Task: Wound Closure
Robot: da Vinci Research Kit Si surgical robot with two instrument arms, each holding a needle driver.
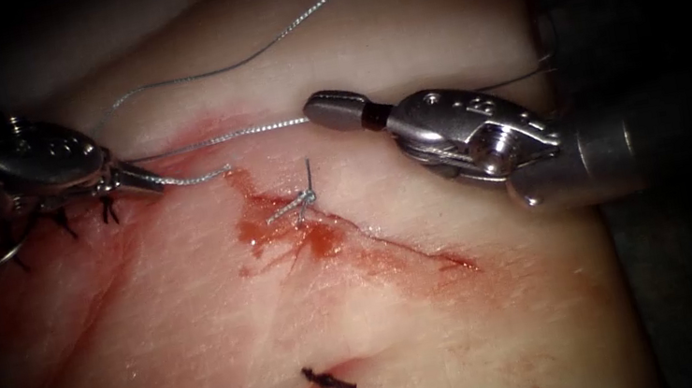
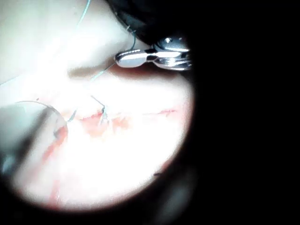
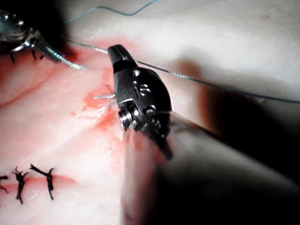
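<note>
Right tool point(image 1: 329, 109) sits with its jaws together at the thread point(image 1: 259, 130), though we cannot tell whether they clamp it. We see this strand running leftward, nearly level, to the left tool point(image 1: 146, 182), whose jaws pinch a short thread end. Between and just below them, a knot point(image 1: 305, 196) with cut tails stands on the cut point(image 1: 393, 243) in the tissue point(image 1: 429, 18). We judge the right tool nearer the knot. Needle: a faint curve in the left wrist view, uncertain.
</note>
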